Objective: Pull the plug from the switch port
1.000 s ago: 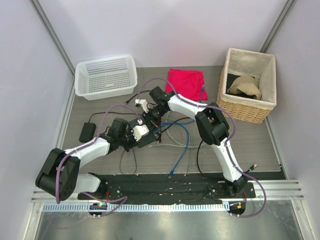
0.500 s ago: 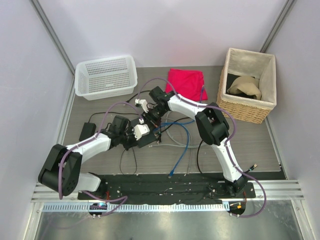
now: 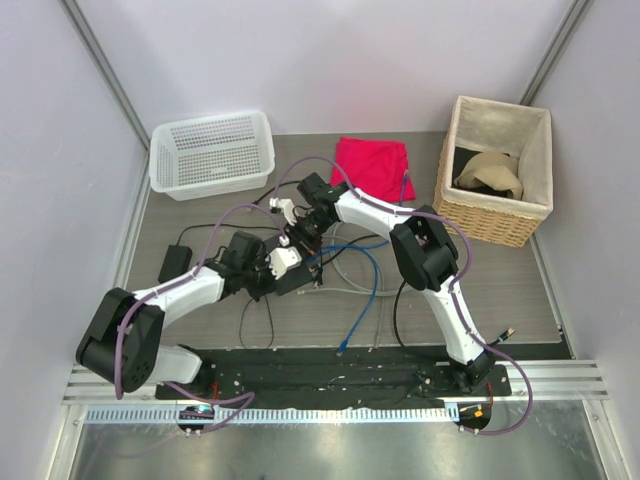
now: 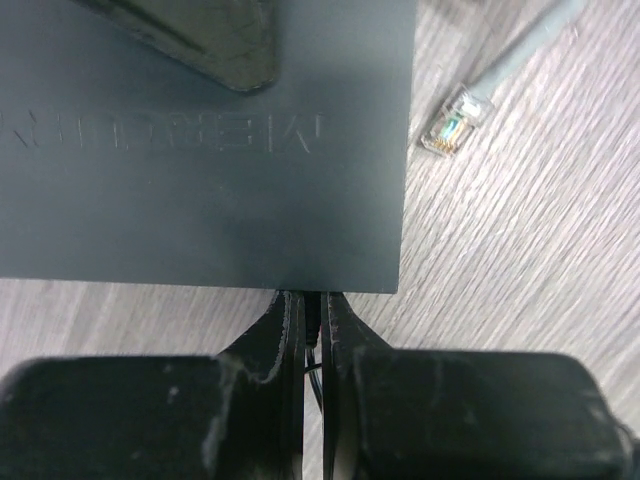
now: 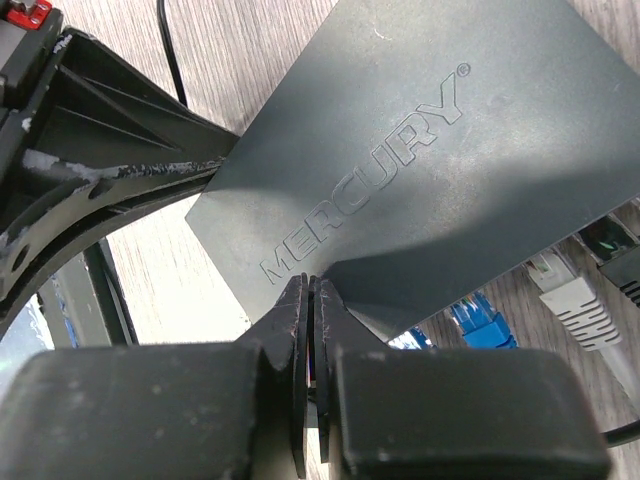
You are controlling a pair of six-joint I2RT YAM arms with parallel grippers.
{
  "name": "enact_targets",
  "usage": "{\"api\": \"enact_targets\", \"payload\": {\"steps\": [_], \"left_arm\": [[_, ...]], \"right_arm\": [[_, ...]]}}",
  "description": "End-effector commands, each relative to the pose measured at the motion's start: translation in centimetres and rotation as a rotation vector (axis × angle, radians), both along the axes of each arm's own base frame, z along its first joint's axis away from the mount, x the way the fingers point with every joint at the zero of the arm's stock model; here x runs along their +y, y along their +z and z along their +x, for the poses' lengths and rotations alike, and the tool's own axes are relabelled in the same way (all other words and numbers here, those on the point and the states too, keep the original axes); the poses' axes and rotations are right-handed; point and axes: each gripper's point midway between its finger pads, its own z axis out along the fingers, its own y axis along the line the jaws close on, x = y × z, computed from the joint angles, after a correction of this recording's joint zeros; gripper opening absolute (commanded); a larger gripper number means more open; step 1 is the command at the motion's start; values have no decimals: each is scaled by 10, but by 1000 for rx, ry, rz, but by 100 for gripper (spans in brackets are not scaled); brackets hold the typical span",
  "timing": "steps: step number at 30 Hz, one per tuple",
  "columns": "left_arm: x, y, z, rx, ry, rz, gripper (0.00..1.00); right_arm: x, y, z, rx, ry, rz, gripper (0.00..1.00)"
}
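The switch, a flat matte black box with raised lettering, lies on the wooden table between both arms. In the left wrist view my left gripper is shut on a thin black plug at the switch's near edge, and its black cable runs back between the fingers. My right gripper is shut, with its tips resting on the switch's top near one edge. A blue plug and a grey-white plug sit at the socket side.
A loose clear plug on a grey cable lies right of the switch. Blue cable and grey cables loop across the table. A black adapter is at left. Behind stand a white basket, a red cloth and a wicker basket.
The left arm has shifted slightly to the right toward the switch. The right arm and the switch have barely moved, and both grippers stay shut.
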Motion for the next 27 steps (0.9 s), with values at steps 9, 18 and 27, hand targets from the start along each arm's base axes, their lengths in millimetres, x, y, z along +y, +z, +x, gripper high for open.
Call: {"api": "enact_targets", "payload": {"steps": [9,18,27], "left_arm": [[-21,13,-23,250,69,-198,0],[20,-9,-7,80,182,-23,0],[25,-16,-18,125,137,18,0]], "right_arm": [[-27,-62,-1,-19,-31,-205,1],[-31,-66,-7,-12,-32,-222,1],[-38,-83,-2,-58,-94,-322,1]]}}
